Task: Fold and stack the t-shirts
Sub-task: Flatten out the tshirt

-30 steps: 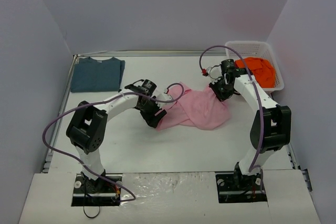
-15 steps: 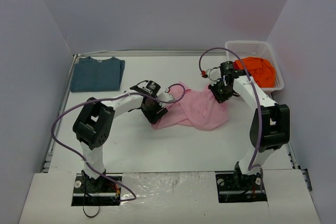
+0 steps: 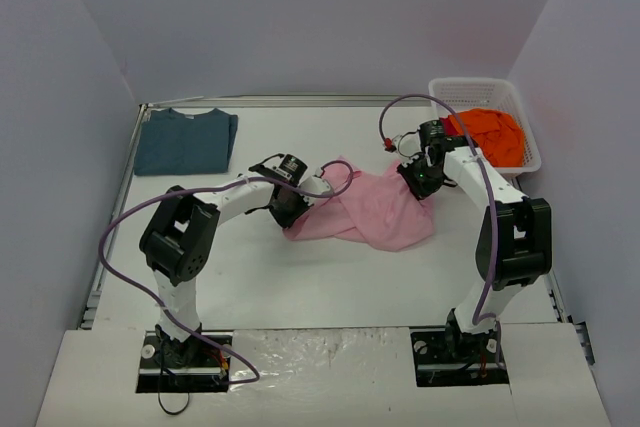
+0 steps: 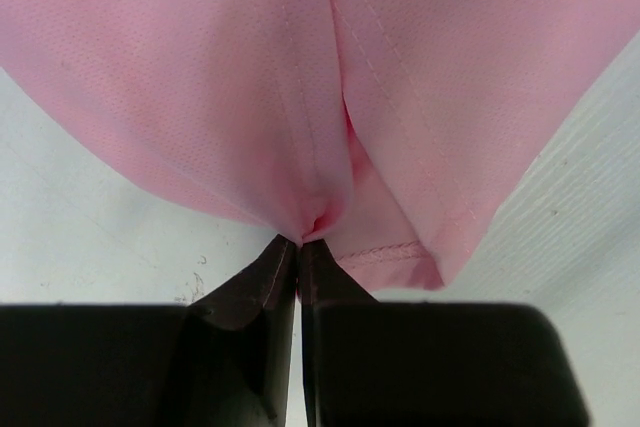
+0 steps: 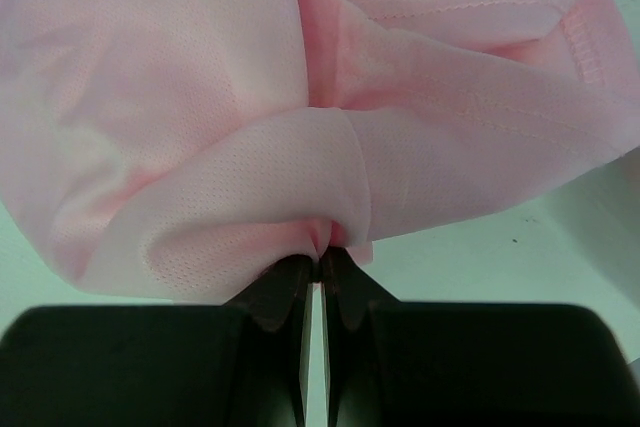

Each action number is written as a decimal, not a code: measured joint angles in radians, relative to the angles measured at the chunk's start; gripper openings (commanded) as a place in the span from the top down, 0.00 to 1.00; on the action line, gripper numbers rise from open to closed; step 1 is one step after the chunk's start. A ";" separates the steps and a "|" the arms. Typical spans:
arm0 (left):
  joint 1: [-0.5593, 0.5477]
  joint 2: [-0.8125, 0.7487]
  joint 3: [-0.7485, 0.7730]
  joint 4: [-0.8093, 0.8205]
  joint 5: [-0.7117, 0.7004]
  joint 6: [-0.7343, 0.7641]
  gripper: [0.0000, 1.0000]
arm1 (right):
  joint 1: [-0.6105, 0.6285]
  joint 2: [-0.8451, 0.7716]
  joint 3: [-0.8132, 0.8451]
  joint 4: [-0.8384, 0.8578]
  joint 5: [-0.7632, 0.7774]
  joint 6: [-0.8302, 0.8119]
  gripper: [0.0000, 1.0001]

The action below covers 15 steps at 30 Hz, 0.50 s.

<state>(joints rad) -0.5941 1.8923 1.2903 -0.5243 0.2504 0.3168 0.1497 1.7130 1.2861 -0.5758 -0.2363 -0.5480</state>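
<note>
Lying crumpled at the middle of the tabletop (image 3: 330,277), the pink t-shirt (image 3: 372,209) is pinched at two spots. The left end effector (image 3: 291,215) is clamped on a fold at its left edge, and the right end effector (image 3: 416,179) grips bunched cloth at its far right corner. Both wrist views show the jaws pressed together on fabric. The teal t-shirt (image 3: 185,140) lies folded flat at the far left corner. The orange t-shirt (image 3: 490,133) sits heaped in the white basket (image 3: 470,84), far right.

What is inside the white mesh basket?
A crumpled orange t-shirt lies in the basket, filling most of it. Anything beneath the shirt is covered and cannot be seen.
</note>
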 measured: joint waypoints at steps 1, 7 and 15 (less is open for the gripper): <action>0.003 -0.002 0.000 -0.004 -0.004 0.003 0.98 | -0.002 0.000 0.000 0.001 0.000 0.000 1.00; 0.125 -0.046 0.030 -0.075 0.002 0.021 0.98 | -0.032 0.000 0.006 0.003 0.012 0.000 1.00; 0.428 -0.047 0.344 -0.185 -0.066 0.054 0.98 | -0.059 0.070 0.283 -0.014 0.050 0.027 1.00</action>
<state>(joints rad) -0.1661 1.8458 1.6341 -0.7097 0.1844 0.3706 0.0910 1.7832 1.5692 -0.5896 -0.1864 -0.5213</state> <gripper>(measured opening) 0.035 0.010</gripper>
